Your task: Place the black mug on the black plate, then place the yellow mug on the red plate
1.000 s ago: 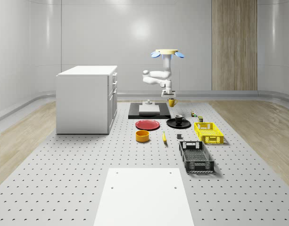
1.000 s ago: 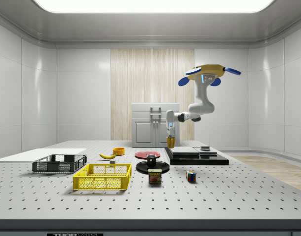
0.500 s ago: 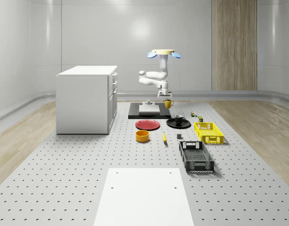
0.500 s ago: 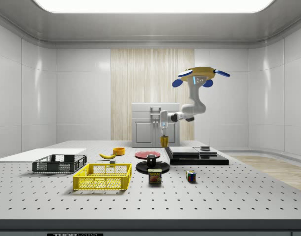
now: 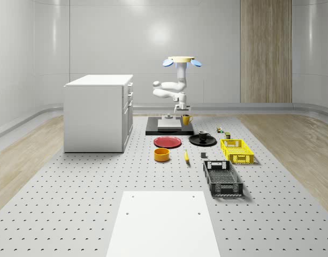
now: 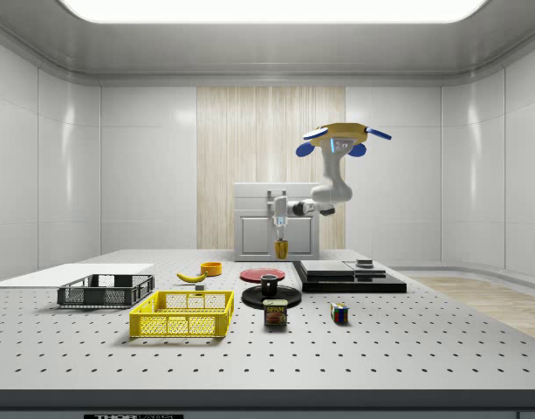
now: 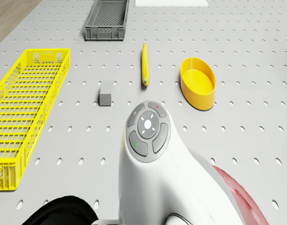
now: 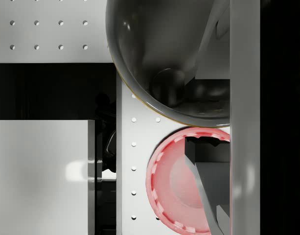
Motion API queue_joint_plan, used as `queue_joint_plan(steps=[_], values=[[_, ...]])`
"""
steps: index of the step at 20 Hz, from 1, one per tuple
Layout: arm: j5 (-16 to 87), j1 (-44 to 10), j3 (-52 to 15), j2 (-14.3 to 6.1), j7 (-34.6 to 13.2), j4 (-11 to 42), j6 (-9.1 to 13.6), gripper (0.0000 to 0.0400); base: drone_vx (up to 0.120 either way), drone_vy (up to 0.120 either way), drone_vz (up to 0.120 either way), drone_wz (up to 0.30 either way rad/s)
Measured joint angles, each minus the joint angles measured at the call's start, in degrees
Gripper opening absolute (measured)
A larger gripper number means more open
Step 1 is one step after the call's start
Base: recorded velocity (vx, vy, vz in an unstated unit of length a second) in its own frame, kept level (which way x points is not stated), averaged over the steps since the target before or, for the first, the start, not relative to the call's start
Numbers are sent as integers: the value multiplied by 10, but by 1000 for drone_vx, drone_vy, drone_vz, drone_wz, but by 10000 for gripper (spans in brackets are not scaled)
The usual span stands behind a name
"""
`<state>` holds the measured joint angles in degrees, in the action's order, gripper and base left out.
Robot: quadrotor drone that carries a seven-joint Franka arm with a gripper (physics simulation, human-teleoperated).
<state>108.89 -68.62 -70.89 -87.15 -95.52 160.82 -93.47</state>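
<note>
Taking the red plate (image 5: 167,142) as our landmark on the tabletop (image 5: 89,203), we start at the whole-scene view's left, where a white cabinet (image 5: 98,112) stands well apart from it. Just in front of the red plate sits a yellow bowl (image 5: 161,155), with a banana (image 5: 186,156) beside that. Behind the red plate lies a black slab (image 5: 169,126) bearing a white block (image 5: 169,122).

Our drone (image 5: 181,61) hovers high up, well behind the red plate, over the slab. The arm hangs down, and the gripper (image 5: 184,112) has its fingers clenched on the yellow mug (image 5: 185,119), carried in the air behind and above the red plate, not on it. In the wrist view the mug's rim sits over part of the plate's far rim.

To the right of the red plate rests the black plate (image 5: 202,141) with the black mug (image 5: 203,135) standing on it. Further right lie a yellow crate (image 5: 237,150) and, nearer the camera, a black crate (image 5: 222,178).
</note>
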Motion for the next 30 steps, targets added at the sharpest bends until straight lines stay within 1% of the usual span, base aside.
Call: queue_joint_plan(steps=[12,22,27,30], values=[[0,0,0,0,0,0,0,100,120,-120,0,0],[0,0,0,-1,0,0,-1,100,4,-120,0,0],[0,0,0,-1,0,0,-1,100,0,-120,-112,0],[0,0,0,-1,0,0,-1,100,0,-27,-13,0]])
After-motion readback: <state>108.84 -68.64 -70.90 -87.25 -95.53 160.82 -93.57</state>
